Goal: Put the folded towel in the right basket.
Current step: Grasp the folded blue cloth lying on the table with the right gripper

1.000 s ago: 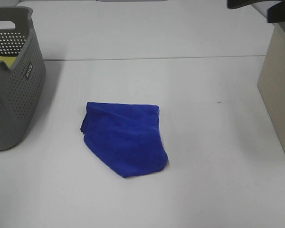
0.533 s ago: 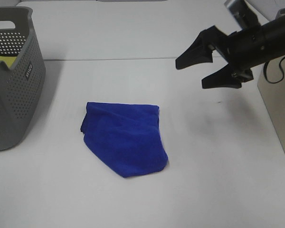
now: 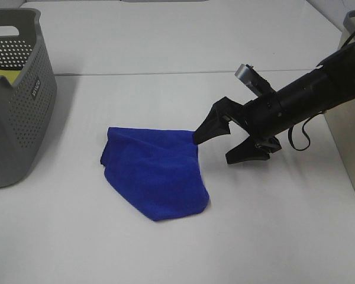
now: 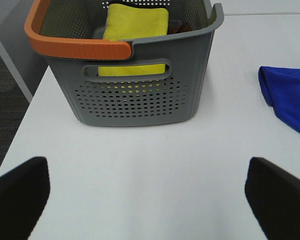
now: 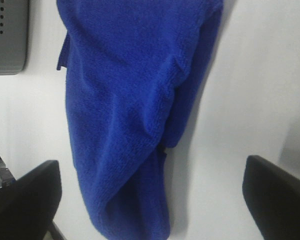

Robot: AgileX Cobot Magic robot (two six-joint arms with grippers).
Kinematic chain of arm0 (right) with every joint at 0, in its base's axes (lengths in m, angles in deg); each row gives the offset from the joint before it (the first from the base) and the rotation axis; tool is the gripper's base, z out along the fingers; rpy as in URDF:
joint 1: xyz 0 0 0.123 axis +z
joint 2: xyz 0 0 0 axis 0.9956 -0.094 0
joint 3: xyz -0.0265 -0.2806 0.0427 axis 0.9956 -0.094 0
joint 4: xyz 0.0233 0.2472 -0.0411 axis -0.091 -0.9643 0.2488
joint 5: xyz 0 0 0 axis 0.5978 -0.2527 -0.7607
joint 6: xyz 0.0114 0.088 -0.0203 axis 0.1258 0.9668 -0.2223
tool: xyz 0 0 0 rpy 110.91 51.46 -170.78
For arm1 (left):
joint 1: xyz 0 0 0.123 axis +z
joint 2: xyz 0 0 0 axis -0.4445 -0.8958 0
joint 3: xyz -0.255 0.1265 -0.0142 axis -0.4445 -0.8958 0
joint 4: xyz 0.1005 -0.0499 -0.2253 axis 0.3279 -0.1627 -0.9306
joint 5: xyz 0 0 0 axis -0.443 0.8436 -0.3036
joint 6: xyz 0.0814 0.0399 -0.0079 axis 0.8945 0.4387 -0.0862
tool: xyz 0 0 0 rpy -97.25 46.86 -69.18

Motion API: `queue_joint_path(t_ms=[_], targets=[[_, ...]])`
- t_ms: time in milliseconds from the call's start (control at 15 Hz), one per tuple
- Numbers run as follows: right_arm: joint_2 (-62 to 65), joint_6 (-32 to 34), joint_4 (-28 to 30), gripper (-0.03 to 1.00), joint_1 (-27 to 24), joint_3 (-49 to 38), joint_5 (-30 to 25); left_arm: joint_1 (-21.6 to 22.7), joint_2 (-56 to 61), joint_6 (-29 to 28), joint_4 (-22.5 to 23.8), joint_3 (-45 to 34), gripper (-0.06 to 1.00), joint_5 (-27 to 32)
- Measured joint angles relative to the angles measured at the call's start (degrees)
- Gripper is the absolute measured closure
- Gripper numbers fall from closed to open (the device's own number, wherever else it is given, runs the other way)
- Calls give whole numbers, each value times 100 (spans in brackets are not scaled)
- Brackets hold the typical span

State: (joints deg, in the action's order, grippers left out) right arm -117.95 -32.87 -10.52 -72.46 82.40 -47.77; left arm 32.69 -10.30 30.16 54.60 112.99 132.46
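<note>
The folded blue towel (image 3: 154, 174) lies flat on the white table (image 3: 165, 254), left of centre. My right gripper (image 3: 219, 148) is open and low at the towel's upper right corner, its far fingertip at the towel's edge. In the right wrist view the towel (image 5: 135, 100) fills the space ahead of the open right gripper (image 5: 152, 197). The right basket (image 3: 346, 124) is beige and stands at the right edge, behind the right arm. My left gripper (image 4: 147, 200) is open and empty; it is out of the exterior high view. The towel's edge (image 4: 290, 95) shows in the left wrist view.
A grey perforated basket (image 3: 18, 106) stands at the table's left edge. In the left wrist view it (image 4: 135, 95) has an orange handle and holds a yellow cloth (image 4: 135, 25). The table's left edge drops to dark floor (image 4: 5, 75).
My right arm has come in from the upper right and moved down and left, from above the table to the towel's upper right corner. The jaws stay open. The towel has not moved.
</note>
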Motion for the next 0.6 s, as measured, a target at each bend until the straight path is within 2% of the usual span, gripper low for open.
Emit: queue_joint_path(t_ms=[600], targets=[[-292,6,-69,3,46,11,115,0,0,0,0,0,-4,0]])
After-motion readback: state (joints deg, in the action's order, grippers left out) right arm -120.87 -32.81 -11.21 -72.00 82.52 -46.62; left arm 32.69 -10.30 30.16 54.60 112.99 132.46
